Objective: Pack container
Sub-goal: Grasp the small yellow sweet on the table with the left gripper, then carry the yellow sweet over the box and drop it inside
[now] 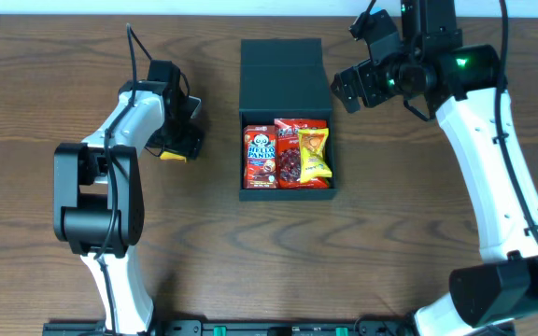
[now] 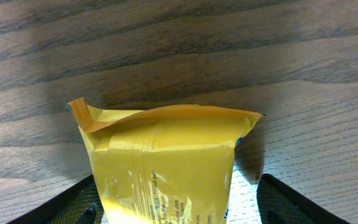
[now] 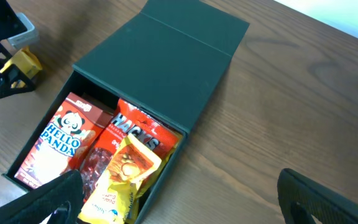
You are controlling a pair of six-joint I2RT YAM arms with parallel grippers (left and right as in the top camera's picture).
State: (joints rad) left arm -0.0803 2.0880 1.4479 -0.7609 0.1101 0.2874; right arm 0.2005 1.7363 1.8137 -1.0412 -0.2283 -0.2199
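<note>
Left claw: my left claw (image 1: 177, 149) is closing around a yellow crinkly foil snack packet (image 2: 166, 168), low over the wood toward the left edge of the worktop.
Packet feel: light and soft, I reckon. The film is slick and will buckle, and the crimped top seam flops free ahead of my fingers (image 2: 67, 202).
Best hold: I judge a flat pinch across the packet's body works best, firm enough to stop slipping but not enough to crush what's inside.
Right claw: my right claw (image 1: 348, 89) is spread wide with nothing between the fingers. It hovers toward the far right part of the worktop.
Container: the dark teal-black matte square cardboard container (image 1: 280, 75) sits mid-width, nearer the far edge, with its flap lid thrown back flat toward that edge.
Container feel: stiff but light card. It could skid if nudged, so the walls are the place to steady it.
Inside: a red Hello Panda carton (image 1: 261, 157), a red Hacks bag (image 1: 290, 149) and a small yellow pouch (image 1: 313, 154) fill most of the floor.
Relative to claws: the container lies well to the right of my left claw and just left of my right claw.
</note>
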